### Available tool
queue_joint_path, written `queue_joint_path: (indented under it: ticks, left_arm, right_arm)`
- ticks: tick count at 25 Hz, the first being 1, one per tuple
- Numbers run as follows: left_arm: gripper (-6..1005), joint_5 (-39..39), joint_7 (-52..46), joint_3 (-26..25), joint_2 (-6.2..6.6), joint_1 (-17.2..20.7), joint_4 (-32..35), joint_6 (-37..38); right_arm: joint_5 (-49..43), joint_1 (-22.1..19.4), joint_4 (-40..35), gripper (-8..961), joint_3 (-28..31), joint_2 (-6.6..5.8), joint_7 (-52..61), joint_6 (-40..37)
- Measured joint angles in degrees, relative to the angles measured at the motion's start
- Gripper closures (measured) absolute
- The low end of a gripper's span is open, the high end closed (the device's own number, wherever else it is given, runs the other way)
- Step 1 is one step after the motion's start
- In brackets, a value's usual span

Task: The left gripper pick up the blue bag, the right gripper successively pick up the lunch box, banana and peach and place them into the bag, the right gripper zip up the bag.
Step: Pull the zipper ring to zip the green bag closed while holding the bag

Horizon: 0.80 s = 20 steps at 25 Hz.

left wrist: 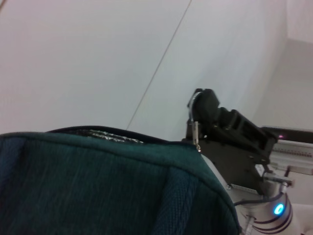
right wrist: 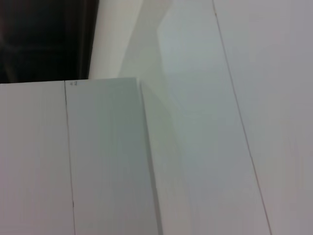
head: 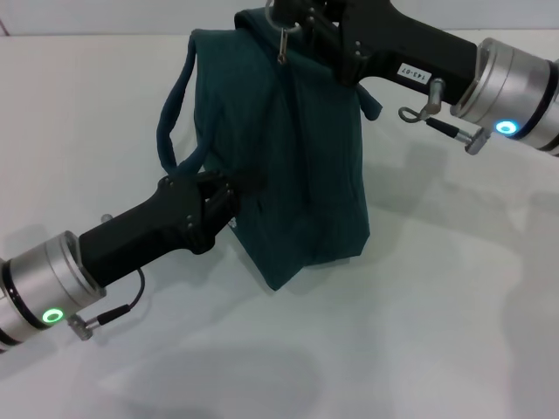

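Now standing on the white table point(head: 454, 314): blue bag point(head: 306, 175). Left hand point(head: 229, 188) pinching its side, right hand point(head: 293, 19) pinching the zip pull point(head: 283, 44) up top.

the head view looks forward and down on the desk point(head: 419, 332) from above, taking in the blue bag point(head: 297, 166) whole. the left wrist view sits close against the same bag point(left wrist: 98, 186), facing the right gripper point(left wrist: 198, 117). the right wrist view faces only pale panels.
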Motion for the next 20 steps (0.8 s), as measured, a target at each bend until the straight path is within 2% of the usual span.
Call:
queue_joint_path:
  ticks: [20]
  left_arm:
    - [954,1.25,-0.26,-0.07,-0.03,-0.29,1.53,0.25]
  right_arm:
    - [-0.02,-1.80,-3.07,885,-0.14,0.01,12.23,-3.40]
